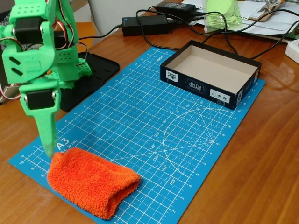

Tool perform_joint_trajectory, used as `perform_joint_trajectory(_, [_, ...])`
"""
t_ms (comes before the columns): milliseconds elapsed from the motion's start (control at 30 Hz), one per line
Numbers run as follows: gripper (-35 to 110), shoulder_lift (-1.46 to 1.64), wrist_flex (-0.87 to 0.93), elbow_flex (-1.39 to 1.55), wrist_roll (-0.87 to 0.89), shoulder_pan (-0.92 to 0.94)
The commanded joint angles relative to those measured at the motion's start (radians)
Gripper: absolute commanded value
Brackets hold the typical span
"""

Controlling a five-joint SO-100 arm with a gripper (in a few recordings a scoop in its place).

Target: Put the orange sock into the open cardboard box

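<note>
The bright orange fuzzy terry-cloth sock [93, 181] was seen lying flat on the blue gridded cutting mat [149, 126], at about seven o'clock in the fixed view. The green printed two-finger gripper [50, 151] was poised tip-down at the sock's upper left corner; whether its jaws stood apart could not be told. The shallow dark-sided cardboard box [210, 74], tan inside, was left empty at one o'clock. Nothing was judged done: grasp, carry and drop all remained.
</note>
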Motion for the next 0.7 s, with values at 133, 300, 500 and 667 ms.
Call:
perform_joint_trajectory(133, [34,0.021,0.012,-0.029,0.525,0.097])
perform_joint_trajectory(300, [37,0.008,-0.143,0.075,0.563,0.064])
perform_joint_trajectory(500, [36,-0.009,-0.224,0.140,0.324,-0.091])
perform_joint_trajectory(667, [36,-0.034,-0.207,0.192,0.120,-0.166])
